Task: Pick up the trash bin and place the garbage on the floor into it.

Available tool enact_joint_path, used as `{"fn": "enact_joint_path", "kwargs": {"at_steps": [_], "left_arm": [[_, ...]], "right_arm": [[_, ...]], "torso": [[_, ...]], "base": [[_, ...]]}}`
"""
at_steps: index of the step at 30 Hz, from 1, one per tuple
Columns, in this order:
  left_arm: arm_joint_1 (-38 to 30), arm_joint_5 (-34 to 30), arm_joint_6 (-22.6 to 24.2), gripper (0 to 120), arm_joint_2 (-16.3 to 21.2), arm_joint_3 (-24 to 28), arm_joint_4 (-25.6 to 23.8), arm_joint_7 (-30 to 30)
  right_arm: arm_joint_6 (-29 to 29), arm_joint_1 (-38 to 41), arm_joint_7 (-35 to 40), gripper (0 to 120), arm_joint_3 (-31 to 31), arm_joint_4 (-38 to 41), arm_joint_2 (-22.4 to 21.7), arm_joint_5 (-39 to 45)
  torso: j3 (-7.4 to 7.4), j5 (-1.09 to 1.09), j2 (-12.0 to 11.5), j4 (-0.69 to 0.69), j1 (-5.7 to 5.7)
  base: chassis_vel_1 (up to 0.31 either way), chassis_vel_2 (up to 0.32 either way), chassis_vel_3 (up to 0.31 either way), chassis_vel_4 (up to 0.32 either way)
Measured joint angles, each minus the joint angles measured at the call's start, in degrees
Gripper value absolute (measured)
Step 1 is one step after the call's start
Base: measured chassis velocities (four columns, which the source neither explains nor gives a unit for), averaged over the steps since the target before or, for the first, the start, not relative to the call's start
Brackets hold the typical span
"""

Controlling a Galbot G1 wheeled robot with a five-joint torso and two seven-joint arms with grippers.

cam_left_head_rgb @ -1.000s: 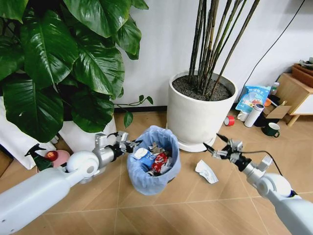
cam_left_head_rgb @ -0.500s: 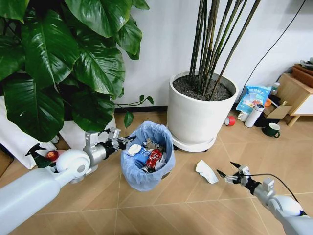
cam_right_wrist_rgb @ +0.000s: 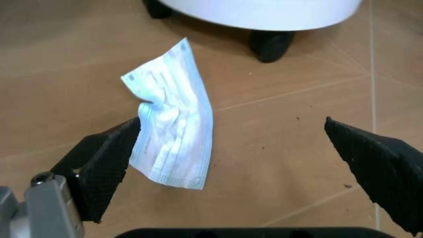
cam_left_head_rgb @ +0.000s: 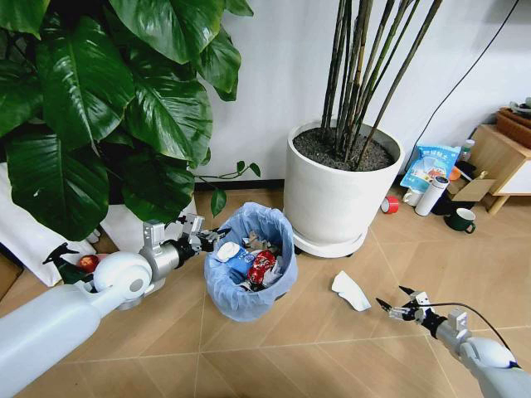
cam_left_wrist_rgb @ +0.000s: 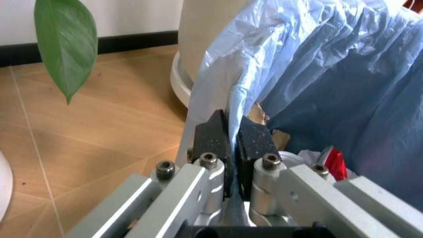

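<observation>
I count one trash bin pinched in my left gripper, one crumpled pale blue face mask lying near my spread right gripper, and two white plant pots.

- left arm: enters head view from 8 o'clock, white forearm running up toward centre, wrist near level.
- left gripper: at about 9 o'clock of frame centre; in the left wrist view the two black pads are pressed together, thin blue film pinched between them.
- right arm: enters head view from 5 o'clock, low, pointing toward 10 o'clock.
- right gripper: fingers spread wide; in the right wrist view the black fingertips stand far apart, nothing between them touched.
</observation>
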Motion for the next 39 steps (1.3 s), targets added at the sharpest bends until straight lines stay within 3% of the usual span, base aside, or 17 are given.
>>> {"fn": "enact_joint_path", "kwargs": {"at_steps": [14, 39], "left_arm": [[-1.57, -0.58, 0.02, 0, -1.37, 0.94, 0.68, -0.08], [-2.62, -1.35, 0.22, 0, -2.57, 1.49, 1.07, -0.81]], "right_arm": [[0.33, 4.20, 4.69, 100, -3.09, -1.79, 4.10, -11.04], [-1.92, 19.94, 7.97, 100, -9.78, -18.01, 13.11, -14.16]], "torso": [[0.00, -0.01, 0.00, -0.01, 0.00], [0.01, -0.03, 0.00, 0.01, 0.00]], "base": [[0.000, 0.000, 0.000, 0.000], [0.000, 0.000, 0.000, 0.000]]}}
